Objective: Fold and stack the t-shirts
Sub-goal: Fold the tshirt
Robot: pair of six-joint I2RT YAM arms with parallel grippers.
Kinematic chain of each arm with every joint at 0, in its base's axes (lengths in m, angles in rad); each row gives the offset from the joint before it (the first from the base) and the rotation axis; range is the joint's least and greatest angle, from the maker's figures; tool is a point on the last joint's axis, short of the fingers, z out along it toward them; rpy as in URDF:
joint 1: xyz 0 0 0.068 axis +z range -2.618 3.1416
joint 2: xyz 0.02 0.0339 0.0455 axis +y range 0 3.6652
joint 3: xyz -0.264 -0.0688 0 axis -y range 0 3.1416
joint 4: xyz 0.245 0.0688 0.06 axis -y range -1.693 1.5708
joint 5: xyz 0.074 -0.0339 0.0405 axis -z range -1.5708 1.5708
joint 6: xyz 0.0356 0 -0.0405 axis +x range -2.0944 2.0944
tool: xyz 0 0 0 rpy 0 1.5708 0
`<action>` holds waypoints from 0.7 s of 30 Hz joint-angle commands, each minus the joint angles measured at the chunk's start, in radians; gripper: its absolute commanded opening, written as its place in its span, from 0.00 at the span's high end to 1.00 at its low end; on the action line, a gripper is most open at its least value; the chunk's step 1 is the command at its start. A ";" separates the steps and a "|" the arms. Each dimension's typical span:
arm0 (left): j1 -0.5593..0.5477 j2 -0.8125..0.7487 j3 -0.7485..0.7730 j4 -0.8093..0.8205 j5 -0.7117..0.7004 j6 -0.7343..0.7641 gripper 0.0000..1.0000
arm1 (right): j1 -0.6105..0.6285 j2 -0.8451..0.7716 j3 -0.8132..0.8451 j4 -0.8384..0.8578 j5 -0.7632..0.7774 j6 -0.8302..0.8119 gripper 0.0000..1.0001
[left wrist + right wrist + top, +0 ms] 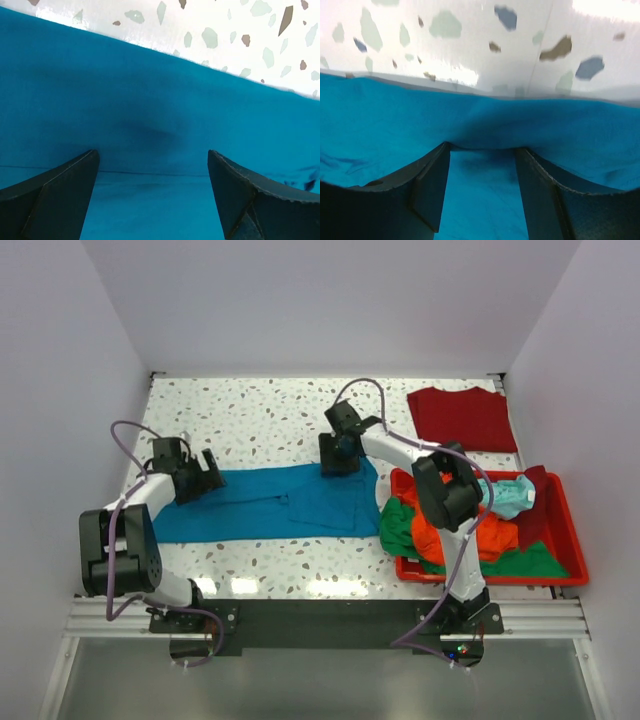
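- The teal-blue t-shirt (270,502) is found lying flat on the speckled table (260,410), drawn out into a long band across the middle, between the two arms.
- The left gripper (205,475) is set low over the far left end of that band. In its wrist view the fingers (60,190) are seen spread wide, with cloth lying beneath them and nothing taken between them.
- The right gripper (340,455) is placed at the far edge of the band, towards its right end. Its fingers (432,185) are seen partly apart, straddling the cloth just inside the hem. No pinch on the fabric can be made out.
- A dark red t-shirt (462,418) is noted folded flat at the far right corner, well apart from the teal one.
- Orange (435,530), green (400,525) and pale aqua (510,495) shirts are heaped in the red bin (570,540), not yet folded.
- Handling, as judged: the cloth is light, limp and thin. It is expected to sag, crease and drag on the table if lifted at one point only.
- Hold is best taken at the far hem, at two well-spaced points, with both layers pinched together, so the fold is carried over evenly.
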 commanded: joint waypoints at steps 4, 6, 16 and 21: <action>-0.001 -0.083 -0.030 -0.004 -0.003 0.013 0.06 | -0.058 0.198 0.215 -0.098 0.115 -0.069 0.41; -0.001 -0.100 -0.028 -0.021 -0.004 0.022 0.05 | -0.073 0.250 0.316 -0.131 0.115 -0.077 0.40; -0.001 -0.144 0.044 -0.059 0.045 0.034 0.03 | -0.113 0.378 0.687 -0.195 -0.018 -0.171 0.38; -0.001 -0.062 0.078 -0.017 0.065 0.024 0.03 | -0.113 0.231 0.566 -0.058 -0.104 -0.164 0.37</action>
